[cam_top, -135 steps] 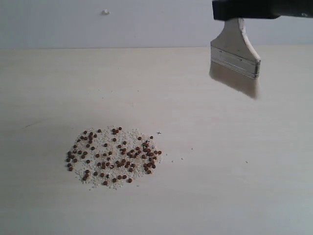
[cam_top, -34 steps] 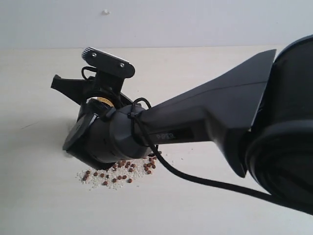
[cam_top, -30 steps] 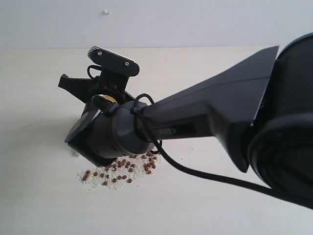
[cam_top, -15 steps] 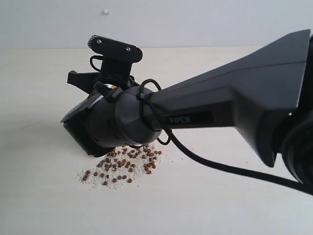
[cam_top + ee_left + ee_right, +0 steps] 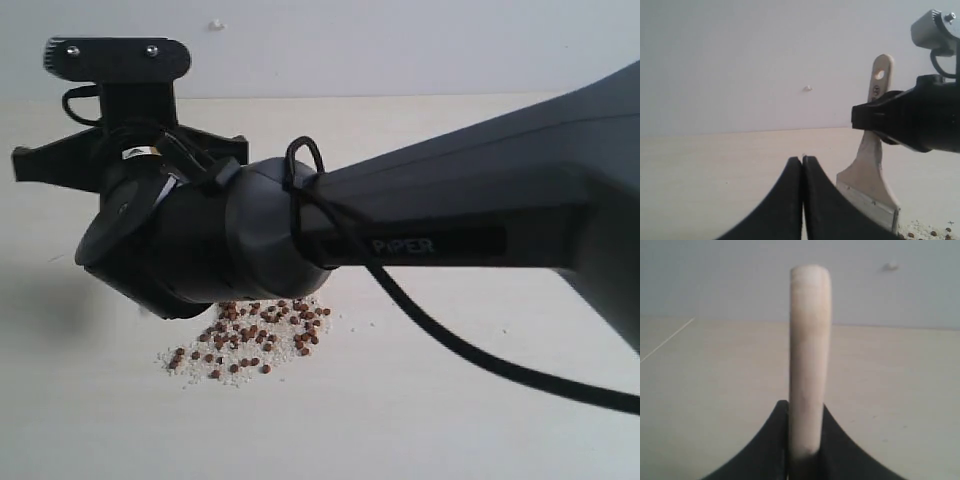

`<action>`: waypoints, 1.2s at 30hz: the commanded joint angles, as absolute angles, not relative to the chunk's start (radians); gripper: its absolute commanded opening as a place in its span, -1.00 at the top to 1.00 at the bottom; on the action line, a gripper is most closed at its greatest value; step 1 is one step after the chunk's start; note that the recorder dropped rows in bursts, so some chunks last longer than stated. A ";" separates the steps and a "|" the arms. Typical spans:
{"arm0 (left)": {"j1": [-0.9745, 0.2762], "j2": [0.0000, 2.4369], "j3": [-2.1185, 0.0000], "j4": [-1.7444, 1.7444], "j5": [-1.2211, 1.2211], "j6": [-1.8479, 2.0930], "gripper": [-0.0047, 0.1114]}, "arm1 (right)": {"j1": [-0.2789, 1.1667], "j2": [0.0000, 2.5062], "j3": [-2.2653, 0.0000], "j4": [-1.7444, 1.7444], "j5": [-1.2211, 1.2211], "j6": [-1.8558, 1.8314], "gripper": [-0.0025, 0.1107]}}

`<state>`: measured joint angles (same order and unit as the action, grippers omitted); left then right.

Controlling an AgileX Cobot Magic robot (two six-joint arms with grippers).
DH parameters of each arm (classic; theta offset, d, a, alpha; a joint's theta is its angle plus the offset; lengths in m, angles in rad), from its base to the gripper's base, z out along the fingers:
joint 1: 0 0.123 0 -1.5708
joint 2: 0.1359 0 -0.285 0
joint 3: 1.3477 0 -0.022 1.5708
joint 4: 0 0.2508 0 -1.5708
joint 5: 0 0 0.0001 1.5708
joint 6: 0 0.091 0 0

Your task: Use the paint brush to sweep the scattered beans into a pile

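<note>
Lying in a loose patch on the pale worktop (image 5: 480,420), the beans (image 5: 250,335) are reddish-brown dots mixed with whitish grains. In the exterior view they sit left of the worktop's middle, well short of its far edge. The far part of the patch is hidden behind the right arm's wrist (image 5: 190,250), which hangs well above the worktop.

The paint brush (image 5: 872,165) cannot be seen in the exterior view. The left wrist view shows it standing nearly upright with the handle's hang hole at the top and the silver ferrule (image 5: 871,204) at the bottom. Its bristles are out of sight. A few beans lie just beside the ferrule's lower corner.

The right end effector (image 5: 804,415) is clamped on the handle, one black finger pressing each flat side, and the handle's rounded end rises above them.

The left end effector (image 5: 802,160) has its two fingers pressed together with nothing between them. It is apart from the brush and points toward the far edge.

A black cable (image 5: 420,320) loops off the right arm, which carries the lettering "PIPER". A plain grey wall (image 5: 400,40) rises behind the worktop's far edge.
</note>
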<state>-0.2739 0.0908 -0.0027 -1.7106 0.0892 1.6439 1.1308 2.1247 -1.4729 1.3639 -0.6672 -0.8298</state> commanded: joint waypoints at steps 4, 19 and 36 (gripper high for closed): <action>-0.279 0.088 0.000 -1.713 0.090 1.644 0.92 | 1.151 2.106 -1.420 1.293 -0.541 -0.756 0.96; -0.279 0.088 0.000 -1.713 0.090 1.644 0.92 | 1.151 2.095 -1.085 0.844 -0.648 -0.096 0.96; -0.279 0.088 0.000 -1.713 0.090 1.644 0.92 | 1.096 2.047 -1.072 1.124 -0.703 -0.447 0.96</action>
